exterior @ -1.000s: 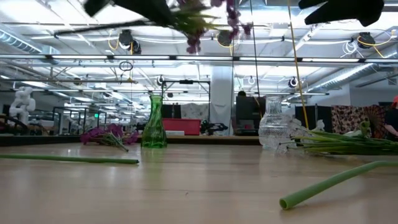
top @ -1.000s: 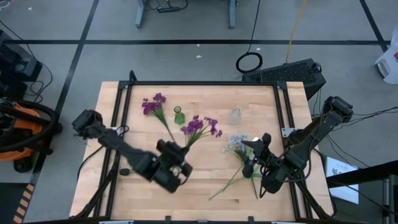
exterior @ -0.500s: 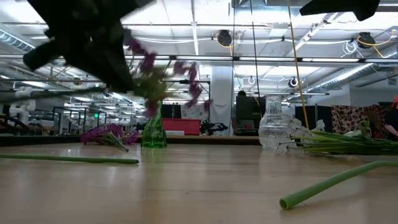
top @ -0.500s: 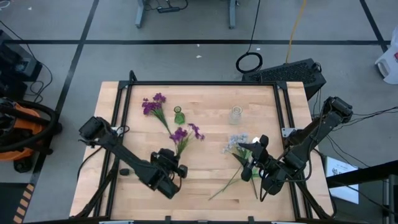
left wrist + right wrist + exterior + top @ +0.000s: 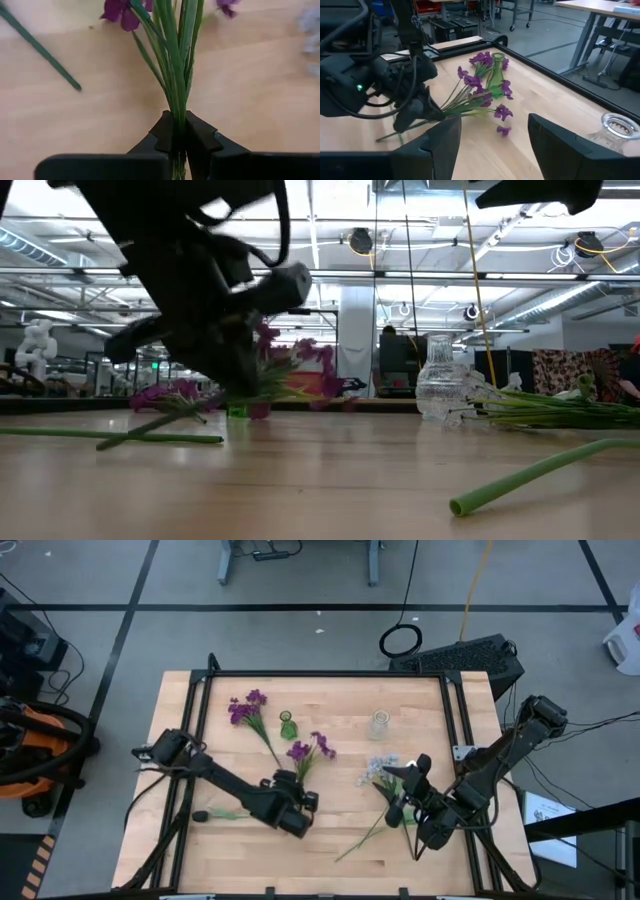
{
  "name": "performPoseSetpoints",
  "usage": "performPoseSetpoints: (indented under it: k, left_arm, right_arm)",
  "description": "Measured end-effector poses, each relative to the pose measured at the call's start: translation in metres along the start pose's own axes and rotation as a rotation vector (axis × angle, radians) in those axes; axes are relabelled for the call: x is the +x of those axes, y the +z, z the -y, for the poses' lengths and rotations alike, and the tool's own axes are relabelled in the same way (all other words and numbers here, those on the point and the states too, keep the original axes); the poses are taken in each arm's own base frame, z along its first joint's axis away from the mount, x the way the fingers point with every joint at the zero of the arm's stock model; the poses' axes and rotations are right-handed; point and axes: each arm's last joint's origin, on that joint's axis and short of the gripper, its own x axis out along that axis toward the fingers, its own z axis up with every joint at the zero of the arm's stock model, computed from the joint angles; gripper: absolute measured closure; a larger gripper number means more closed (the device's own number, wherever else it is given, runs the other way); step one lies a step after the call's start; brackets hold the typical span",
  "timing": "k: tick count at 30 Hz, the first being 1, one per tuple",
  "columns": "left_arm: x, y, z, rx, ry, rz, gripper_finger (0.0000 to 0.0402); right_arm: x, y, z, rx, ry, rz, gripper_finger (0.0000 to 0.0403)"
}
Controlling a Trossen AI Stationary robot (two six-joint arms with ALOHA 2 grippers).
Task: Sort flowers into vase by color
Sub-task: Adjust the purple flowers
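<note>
My left gripper (image 5: pixel 296 798) is low over the table's middle, shut on a purple flower (image 5: pixel 310 748) whose blossoms (image 5: pixel 485 95) point toward the green vase (image 5: pixel 288 726). A second purple flower (image 5: pixel 246 708) lies flat at the far left. A clear vase (image 5: pixel 379 723) stands right of the green one. A pale flower bunch (image 5: pixel 380 770) lies on the table by my right gripper (image 5: pixel 495 150), which hangs open above it with nothing between its fingers. My left gripper pinches the purple flower's bundle of green stems (image 5: pixel 177 131) between its two fingers, below the leaves. The fingers slant downward, and the stems run on past the fingertips toward the blossoms. The flower lies nearly level, and its stem end (image 5: pixel 105 445) reaches down to the table.
A loose green stem (image 5: pixel 110 437) lies on the table's left part, and another (image 5: pixel 530 473) lies near the front right. A black frame (image 5: pixel 320 675) borders the table's far edge. Bare wood shows between the two arms.
My left gripper has come down from well above the table to just over it, rolling as it sank and drifting a little toward the left. The purple flower came down with it and now lies nearly level by the green vase.
</note>
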Motion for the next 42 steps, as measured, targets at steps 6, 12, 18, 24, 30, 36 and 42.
performPoseSetpoints:
  k: [6, 12, 18, 24, 30, 36, 42]
  left_arm:
    - [0.010, 0.010, 0.002, 0.084, 0.012, 0.002, 0.0285]
    - [-0.001, 0.018, -0.001, 0.158, 0.026, -0.005, 0.0182]
    - [-0.020, 0.035, -0.023, 0.149, 0.180, -0.025, 0.0145]
    - [-0.021, 0.047, -0.046, 0.046, 0.387, 0.016, 0.0158]
    - [0.013, 0.053, -0.062, -0.045, 0.410, 0.024, 0.0181]
    - [0.039, 0.055, -0.080, -0.105, 0.389, 0.099, 0.0185]
    - [0.058, 0.056, -0.100, -0.150, 0.413, 0.111, 0.0185]
  right_arm:
    - [0.004, 0.001, 0.002, -0.031, -0.015, -0.001, 0.0181]
    - [0.006, 0.001, 0.002, -0.056, -0.021, -0.005, 0.0181]
    - [0.006, 0.002, 0.003, -0.090, -0.025, -0.007, 0.0181]
    - [0.006, 0.002, 0.003, -0.132, -0.024, -0.008, 0.0181]
    - [0.006, 0.002, 0.003, -0.148, -0.025, -0.007, 0.0181]
    - [0.006, 0.001, 0.002, -0.147, -0.011, -0.023, 0.0181]
    - [0.007, 0.001, 0.003, -0.127, -0.013, -0.022, 0.0181]
